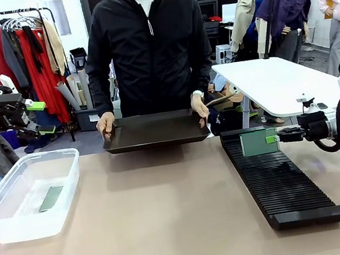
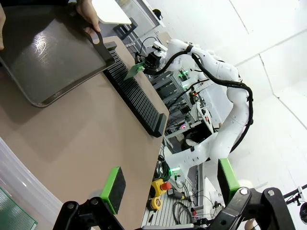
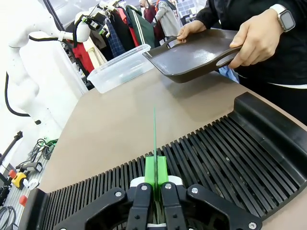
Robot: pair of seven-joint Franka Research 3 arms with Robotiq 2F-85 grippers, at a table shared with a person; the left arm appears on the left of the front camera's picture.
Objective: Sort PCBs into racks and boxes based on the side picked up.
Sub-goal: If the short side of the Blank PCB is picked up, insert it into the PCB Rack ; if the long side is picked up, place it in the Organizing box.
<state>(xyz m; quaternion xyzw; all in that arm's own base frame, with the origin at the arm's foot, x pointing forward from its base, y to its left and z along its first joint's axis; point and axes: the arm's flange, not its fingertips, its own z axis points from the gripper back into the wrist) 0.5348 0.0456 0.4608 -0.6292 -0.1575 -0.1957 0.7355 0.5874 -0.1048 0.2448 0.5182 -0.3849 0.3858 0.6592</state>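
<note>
A green PCB stands upright over the far end of the long black slotted rack, its lower edge down at the slots. My right gripper is shut on its side. In the right wrist view the PCB shows edge-on between the green pads of the right gripper, above the rack. Another PCB lies flat in the clear box at the left. My left gripper hangs open and holds nothing, high above the box's far left. In the left wrist view the left gripper shows its pads wide apart.
The person at the far side holds a shallow black tray with both hands at the table's far edge. The tray and the box also appear in the right wrist view. Bare tabletop lies between box and rack.
</note>
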